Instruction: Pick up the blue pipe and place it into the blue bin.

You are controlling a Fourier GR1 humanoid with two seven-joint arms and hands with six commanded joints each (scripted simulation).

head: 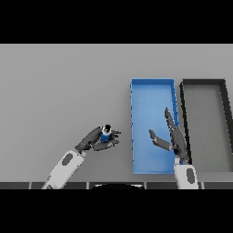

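Left arm: entered from the lower left edge, white and grey forearm angled up and to the right across the grey table (54,91). Left hand (93,140): palm turned sideways, inward to the right, fingers stretched to the right and curled round the blue pipe (106,134), thumb closing in beside it. Pipe: small, blue, dark at its upper end, seemingly upright in that grasp; whether lifted clear of the table or touching it, impossible to tell. Position of the pipe: left of the blue bin (152,90), near its long left wall but apart from it, level with the bin's lower half.

Right arm: came up from the lower edge on the right, forearm nearly vertical. Right hand (175,140): held over the lower right part of the blue bin, fingers straight and pointing up along the bin's right wall, thumb splayed out to the left over the bin's floor. Wide, relaxed, holding nothing.

Blue bin: long rectangle, lengthwise away from the robot, right of the table's centre, nothing visible on the uncovered part of its floor. Black bin (204,83): same shape, just beside the blue one on the right, long sides parallel, narrow gap between them. Both hands well apart, the blue bin's left wall between them.
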